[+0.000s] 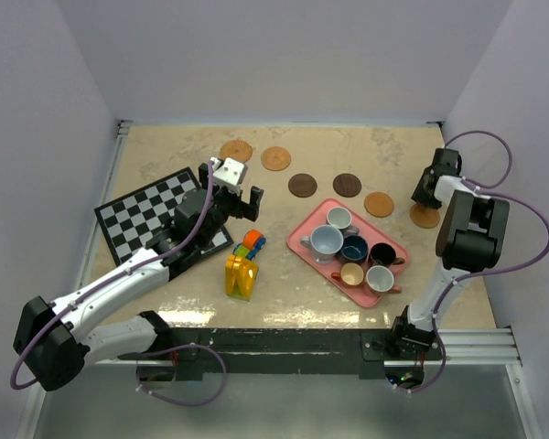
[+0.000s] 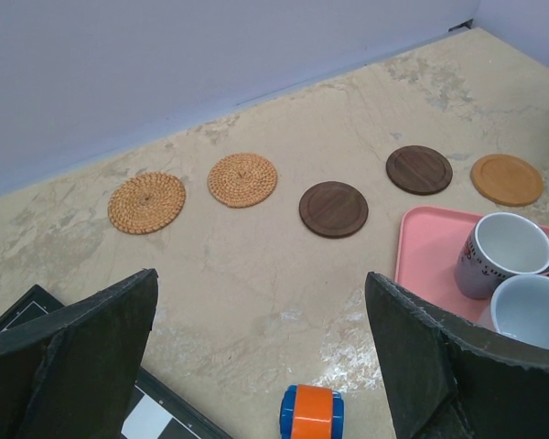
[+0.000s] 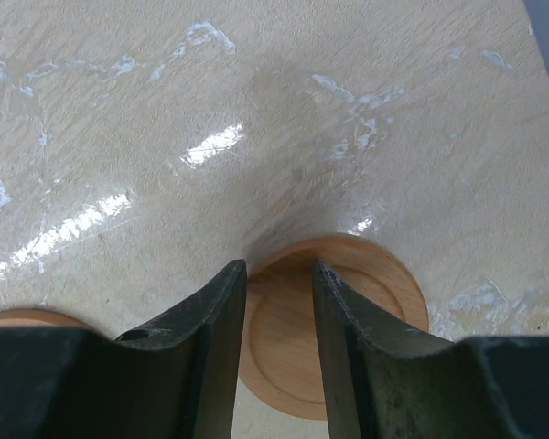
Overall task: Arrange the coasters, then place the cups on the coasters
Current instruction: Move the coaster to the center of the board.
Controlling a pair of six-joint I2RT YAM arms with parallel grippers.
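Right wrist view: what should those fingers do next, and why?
Probably close further on the rim of the tan coaster before shifting it: the right fingers straddle its far edge with a narrow gap between them, and it lies flat on the table.

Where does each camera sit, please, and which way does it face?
Top external: above and behind the bases, looking down on the table; left arm, right arm visible.
Left wrist: raised, facing the back wall past five coasters; own fingers at the bottom.
Right wrist: steeply down at an orange coaster; own fingers in front.
Shared: top and left wrist both show the pink tray.
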